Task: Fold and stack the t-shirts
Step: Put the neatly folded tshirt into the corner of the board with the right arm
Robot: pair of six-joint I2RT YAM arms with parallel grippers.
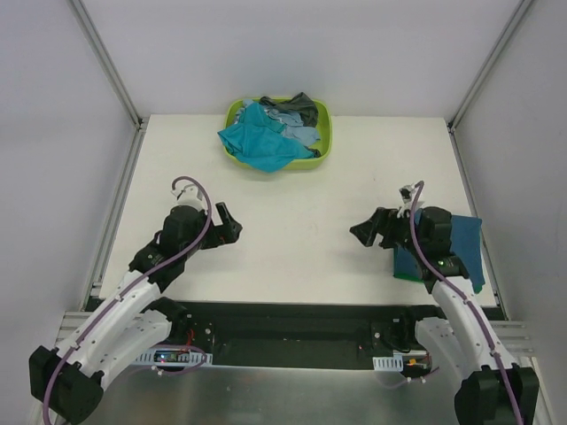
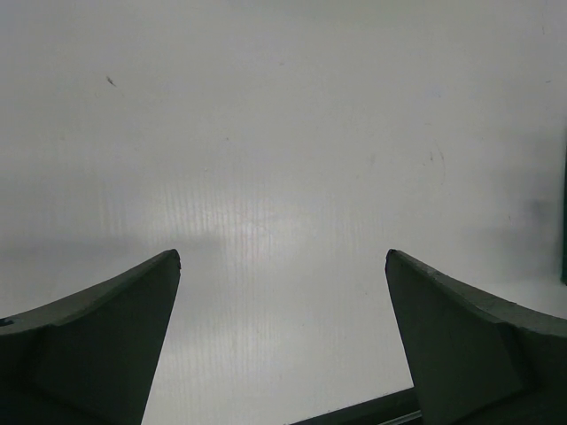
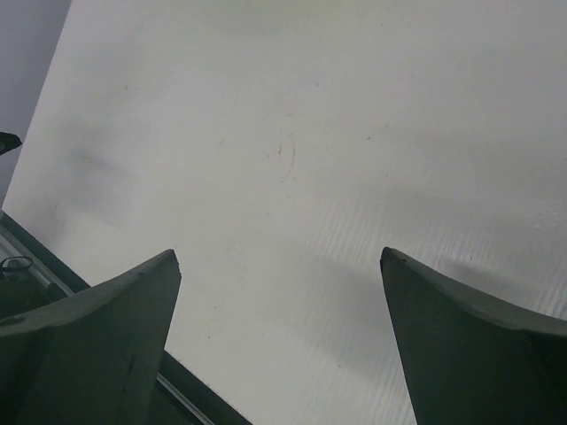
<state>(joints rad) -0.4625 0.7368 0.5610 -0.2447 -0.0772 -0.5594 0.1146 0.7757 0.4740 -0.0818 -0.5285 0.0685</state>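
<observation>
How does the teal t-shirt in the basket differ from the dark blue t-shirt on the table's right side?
The teal t-shirt is crumpled; the dark blue t-shirt lies flat and squared. The teal one sits in the lime-green basket at the far edge, spilling over its rim; the dark blue one lies near the right arm, partly hidden by it. Both are plain cloth, and neither is held.

Shows left arm (image 1: 124,310) and right arm (image 1: 465,314) in white shells with black joint housings and black bases. Carries a purple cable (image 1: 202,191) along each arm. Ends in black left gripper (image 1: 232,221) and right gripper (image 1: 359,233), with dark, wedge-shaped fingers (image 2: 97,345).
</observation>
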